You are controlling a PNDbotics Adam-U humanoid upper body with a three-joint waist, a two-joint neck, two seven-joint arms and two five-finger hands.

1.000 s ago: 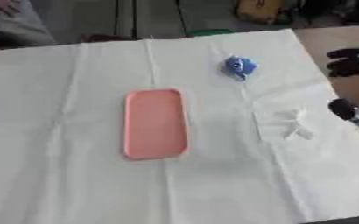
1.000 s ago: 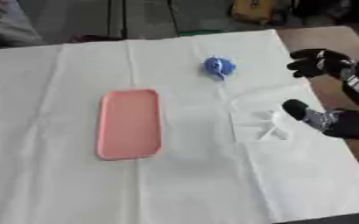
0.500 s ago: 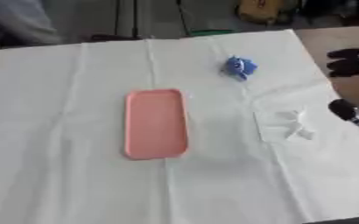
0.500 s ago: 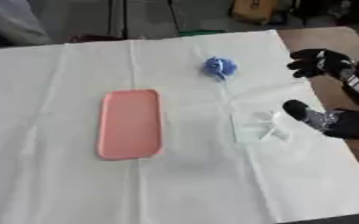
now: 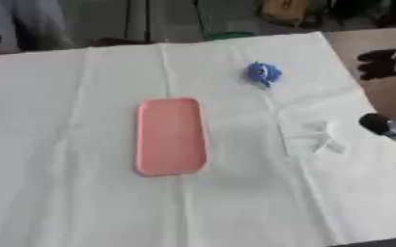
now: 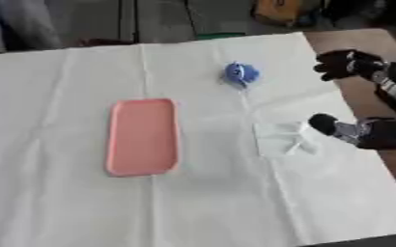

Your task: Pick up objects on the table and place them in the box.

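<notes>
A: How far along is it, would you say?

B: Barely started, by my reckoning. The pink tray [image 6: 142, 136], which I take to be the box, has nothing in it, and both things are out on the white cloth [image 6: 83, 207] covering the counter [image 6: 353, 41]

A: Which things?

B: A small blue object [image 6: 239, 74] and a pale, see-through white thing [image 6: 288, 137] that is hard to make out against the cloth. The blue one lies beyond the right robot hand [image 6: 323, 124] and a little toward the middle of the counter. The white one is just beside that robot hand, on the side facing the tray

A: Is the robot hand holding it?

B: No. Its thumb and fingers show, the thumb near the white thing, and it is spread open, not touching

A: And that other dark shape further back?

B: Past the thumb, over the bare brown counter, well off the cloth. It is the fingers of the same black robot hand [image 6: 345, 63], spread open from its thumb, holding nothing that I can see. Both come in from the right, and belong to the right arm

A: So what's left?

B: Everything, I'd judge: both objects need lifting and carrying across to the tray, which sits well apart from the robot hand, beyond the white thing
</notes>
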